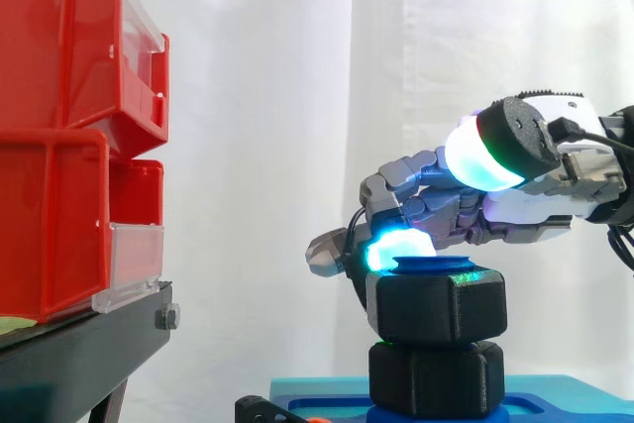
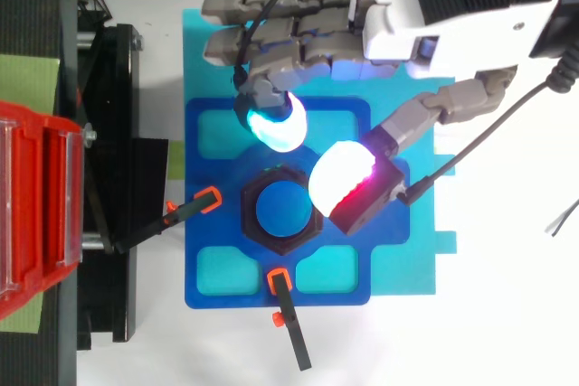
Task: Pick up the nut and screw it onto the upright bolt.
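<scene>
While I watch remotely, the black hexagonal nut (image 1: 436,306) sits atop the blue upright bolt (image 2: 282,210) on a pocketed blue base (image 2: 226,297), with clamps (image 2: 280,282) at its 6 and 9 o'clock. The hand (image 2: 425,15) hovers loosely spread, gripping nothing, its cyan fingertip (image 2: 276,124) at 12 o'clock. Red bins (image 1: 59,146) stand at 9 o'clock; I cannot see what is in them.

Two red bins (image 1: 59,42) (image 1: 50,230); two black nuts (image 1: 438,306) (image 1: 436,379); one blue bolt (image 2: 282,211); two orange-tipped clamps (image 2: 194,207) (image 2: 288,314); one hand (image 2: 407,24).
</scene>
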Controlling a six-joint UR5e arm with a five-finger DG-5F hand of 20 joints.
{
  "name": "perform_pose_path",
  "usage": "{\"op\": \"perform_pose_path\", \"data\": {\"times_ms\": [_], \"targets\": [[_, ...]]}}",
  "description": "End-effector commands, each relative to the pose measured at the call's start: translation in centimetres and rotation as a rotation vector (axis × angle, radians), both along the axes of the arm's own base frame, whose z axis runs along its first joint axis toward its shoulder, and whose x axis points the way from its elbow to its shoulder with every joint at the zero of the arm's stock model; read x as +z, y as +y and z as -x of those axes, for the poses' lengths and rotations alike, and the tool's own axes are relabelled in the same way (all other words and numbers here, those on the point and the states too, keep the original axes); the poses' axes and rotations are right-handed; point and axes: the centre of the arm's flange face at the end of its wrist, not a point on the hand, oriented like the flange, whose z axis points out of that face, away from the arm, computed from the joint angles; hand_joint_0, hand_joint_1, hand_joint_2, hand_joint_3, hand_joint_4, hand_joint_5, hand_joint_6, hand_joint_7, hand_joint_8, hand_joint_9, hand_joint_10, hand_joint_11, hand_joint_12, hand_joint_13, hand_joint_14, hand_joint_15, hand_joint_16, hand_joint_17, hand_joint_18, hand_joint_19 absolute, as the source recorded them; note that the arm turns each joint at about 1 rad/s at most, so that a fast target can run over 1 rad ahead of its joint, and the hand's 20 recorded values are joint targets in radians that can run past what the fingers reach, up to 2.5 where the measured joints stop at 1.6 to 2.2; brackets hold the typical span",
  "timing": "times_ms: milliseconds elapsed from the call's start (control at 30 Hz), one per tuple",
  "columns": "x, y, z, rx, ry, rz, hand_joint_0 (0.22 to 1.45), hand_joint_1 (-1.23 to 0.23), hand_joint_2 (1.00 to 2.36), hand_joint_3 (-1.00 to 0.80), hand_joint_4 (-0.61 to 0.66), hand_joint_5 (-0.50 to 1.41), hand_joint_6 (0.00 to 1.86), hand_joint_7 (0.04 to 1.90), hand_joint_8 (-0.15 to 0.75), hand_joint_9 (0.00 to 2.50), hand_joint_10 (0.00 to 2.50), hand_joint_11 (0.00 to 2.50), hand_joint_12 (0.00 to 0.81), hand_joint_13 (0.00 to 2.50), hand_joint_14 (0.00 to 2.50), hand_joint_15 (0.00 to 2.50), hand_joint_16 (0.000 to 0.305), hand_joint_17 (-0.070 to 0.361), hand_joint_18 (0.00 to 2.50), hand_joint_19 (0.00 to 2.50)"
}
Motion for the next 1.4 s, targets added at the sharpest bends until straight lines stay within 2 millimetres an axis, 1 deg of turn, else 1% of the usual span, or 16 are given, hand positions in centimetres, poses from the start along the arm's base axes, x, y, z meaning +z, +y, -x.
{"op": "perform_pose_path", "data": {"times_ms": [0,133,267,300,333,400,500,533,700,733,900,967,1067,1133,1233,1367], "targets": [[0.0,-0.5,0.1,-0.003,0.002,0.001,0.51,-0.23,1.00,-0.50,0.22,-0.10,0.52,1.40,0.250,0.39,0.00,0.00,0.304,0.22,0.00,0.00,0.036,0.082,0.00,0.00],[0.8,-0.8,-0.2,0.000,-0.014,0.002,0.51,-0.24,1.00,-0.50,0.23,-0.09,0.56,1.35,0.261,0.45,0.00,0.00,0.299,0.26,0.00,0.00,0.035,0.079,0.00,0.00],[1.2,-1.0,-0.3,0.002,-0.024,0.002,0.52,-0.24,1.00,-0.50,0.23,-0.08,0.50,1.42,0.256,0.46,0.00,0.00,0.295,0.26,0.00,0.00,0.034,0.078,0.00,0.00],[2.1,-0.9,-0.6,0.007,-0.040,0.003,0.51,-0.22,1.00,-0.50,0.25,-0.11,0.50,1.22,0.245,0.41,0.00,0.00,0.300,0.24,0.00,0.00,0.035,0.079,0.00,0.00],[2.9,-1.0,-0.9,0.011,-0.053,0.004,0.51,-0.21,1.00,-0.50,0.28,-0.13,0.50,1.10,0.239,0.39,0.00,0.00,0.303,0.23,0.00,0.00,0.036,0.081,0.00,0.00],[4.1,-0.9,-1.2,0.029,-0.062,0.008,0.50,-0.20,1.00,-0.50,0.27,-0.15,0.50,0.93,0.228,0.35,0.00,0.00,0.306,0.19,0.00,0.00,0.038,0.087,0.00,0.00],[4.6,-0.7,-1.3,0.038,-0.070,0.023,0.50,-0.19,1.00,-0.50,0.23,-0.17,0.50,0.80,0.221,0.32,0.00,0.00,0.308,0.16,0.00,0.00,0.040,0.089,0.00,0.00],[4.4,-0.3,-1.4,0.042,-0.071,0.032,0.50,-0.18,1.00,-0.50,0.22,-0.17,0.50,0.77,0.215,0.30,0.00,0.00,0.309,0.14,0.00,0.00,0.040,0.090,0.00,0.00],[4.5,1.1,-1.7,0.058,-0.081,0.028,0.49,-0.16,1.00,-0.50,0.20,-0.18,0.50,0.70,0.207,0.26,0.00,0.00,0.315,0.10,0.00,0.00,0.042,0.096,0.00,0.00],[4.5,1.8,-1.9,0.056,-0.080,0.027,0.49,-0.16,1.00,-0.50,0.20,-0.18,0.50,0.69,0.206,0.26,0.00,0.00,0.315,0.10,0.00,0.00,0.043,0.096,0.00,0.00],[4.6,3.5,-2.4,0.041,-0.090,0.023,0.49,-0.12,1.00,-0.50,0.19,-0.19,0.50,0.69,0.198,0.20,0.00,0.00,0.316,0.06,0.00,0.00,0.043,0.097,0.00,0.00],[4.6,3.8,-2.4,0.039,-0.090,0.021,0.49,-0.12,1.00,-0.50,0.19,-0.19,0.50,0.69,0.198,0.20,0.00,0.00,0.316,0.06,0.00,0.00,0.043,0.098,0.00,0.00],[4.1,4.3,-2.4,0.041,-0.080,0.021,0.48,-0.11,1.00,-0.50,0.18,-0.19,0.50,0.69,0.200,0.19,0.00,0.00,0.319,0.05,0.00,0.00,0.044,0.099,0.00,0.00],[2.6,4.6,-1.9,0.034,-0.057,0.019,0.48,-0.11,1.00,-0.50,0.18,-0.19,0.50,0.69,0.198,0.18,0.00,0.00,0.319,0.05,0.00,0.00,0.044,0.100,0.00,0.00],[2.2,4.8,-1.9,0.021,-0.057,0.018,0.48,-0.11,1.00,-0.50,0.18,-0.19,0.50,0.69,0.198,0.18,0.00,0.00,0.320,0.04,0.00,0.00,0.045,0.101,0.00,0.00],[-0.1,5.2,-1.2,0.017,-0.046,0.017,0.48,-0.10,1.00,-0.50,0.18,-0.19,0.50,0.70,0.198,0.18,0.00,0.00,0.320,0.04,0.00,0.00,0.045,0.101,0.00,0.00]]}}
